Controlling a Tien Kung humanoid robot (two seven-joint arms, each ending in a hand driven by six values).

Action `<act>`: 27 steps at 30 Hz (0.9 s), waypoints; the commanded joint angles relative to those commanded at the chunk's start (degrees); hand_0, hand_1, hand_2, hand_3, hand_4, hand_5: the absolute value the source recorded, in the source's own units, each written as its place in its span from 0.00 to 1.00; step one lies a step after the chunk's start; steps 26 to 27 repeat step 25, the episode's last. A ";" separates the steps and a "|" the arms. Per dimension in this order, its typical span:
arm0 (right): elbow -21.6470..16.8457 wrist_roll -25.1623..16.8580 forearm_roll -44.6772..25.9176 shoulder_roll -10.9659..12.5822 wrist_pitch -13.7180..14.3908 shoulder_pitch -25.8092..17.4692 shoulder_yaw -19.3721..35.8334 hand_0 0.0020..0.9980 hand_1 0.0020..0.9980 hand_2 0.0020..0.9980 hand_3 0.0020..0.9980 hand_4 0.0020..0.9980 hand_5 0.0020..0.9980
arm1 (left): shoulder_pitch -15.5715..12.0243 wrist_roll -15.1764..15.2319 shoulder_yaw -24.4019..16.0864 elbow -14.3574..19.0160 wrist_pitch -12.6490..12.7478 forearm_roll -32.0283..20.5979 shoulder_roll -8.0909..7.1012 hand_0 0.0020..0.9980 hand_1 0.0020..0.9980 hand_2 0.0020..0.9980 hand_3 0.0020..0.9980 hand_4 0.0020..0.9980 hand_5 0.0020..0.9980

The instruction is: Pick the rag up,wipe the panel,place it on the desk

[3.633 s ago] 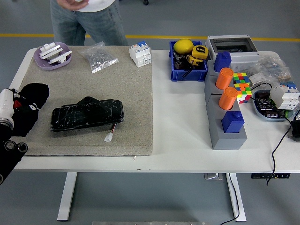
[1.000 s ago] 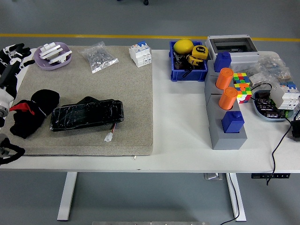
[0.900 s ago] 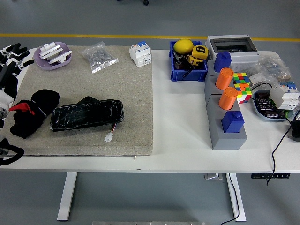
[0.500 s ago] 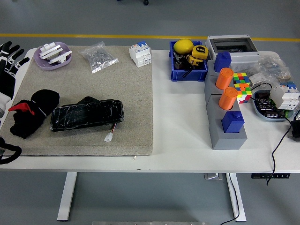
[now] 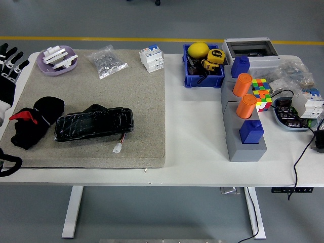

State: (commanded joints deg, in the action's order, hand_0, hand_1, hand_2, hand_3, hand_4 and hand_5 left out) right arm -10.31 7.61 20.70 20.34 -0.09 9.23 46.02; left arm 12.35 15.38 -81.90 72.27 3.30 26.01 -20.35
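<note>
Lying crumpled on the beige mat (image 5: 126,101), the black rag (image 5: 33,121) touches the 9 o'clock end of the black panel (image 5: 94,124). Farther back at 10 o'clock, the left hand (image 5: 9,68) hovers at the surface (image 5: 192,131) edge, fingers spread, holding nothing.

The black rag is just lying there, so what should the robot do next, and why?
Probably nothing beyond drawing the left hand off the table: its fingers are spread and empty, and the rag lies released on the mat beside the black panel.
</note>
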 joint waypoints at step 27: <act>0.00 -0.59 -7.54 0.12 -0.85 0.96 -8.72 0.72 0.26 0.63 0.63 1.00 0.58 | -0.72 -0.56 -0.49 0.96 1.29 0.05 -0.56 0.52 0.66 0.60 0.59 0.75 0.26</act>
